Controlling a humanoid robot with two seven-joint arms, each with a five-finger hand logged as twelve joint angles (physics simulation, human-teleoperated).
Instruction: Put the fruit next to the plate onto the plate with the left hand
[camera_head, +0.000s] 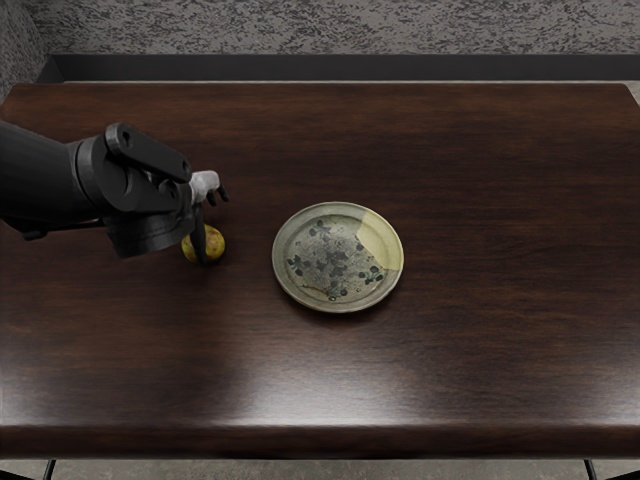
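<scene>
A single counter (450, 380) of dark, polished wood is seen. Its grain runs from side to side, and a soft sheen lies on it nearer than the plate.

One plate (385, 250) is set at about the middle of the counter. It is round and shallow and looks like glazed pottery. The glaze is olive-green with dark speckles, and a pale cream patch lies at its far right rim.

One fruit (213, 243) is found just left of the plate, apart from it, low at the counter's surface. It is small, rounded and yellow-brown, with a dull skin. Its left part is covered by the hand, so its long axis and the way it points cannot be told.

One left hand (150, 205), made of blocky black parts with a pale grey piece near the knuckles, is held over the fruit from the left of the plate. The fingers (200, 240) are still open about the fruit: one dark finger hangs down in front of it and the others are held clear of it, beyond its far side.

Beyond the plate, past the counter's far edge, a dark strip and a rough grey wall (350, 25) are seen.
</scene>
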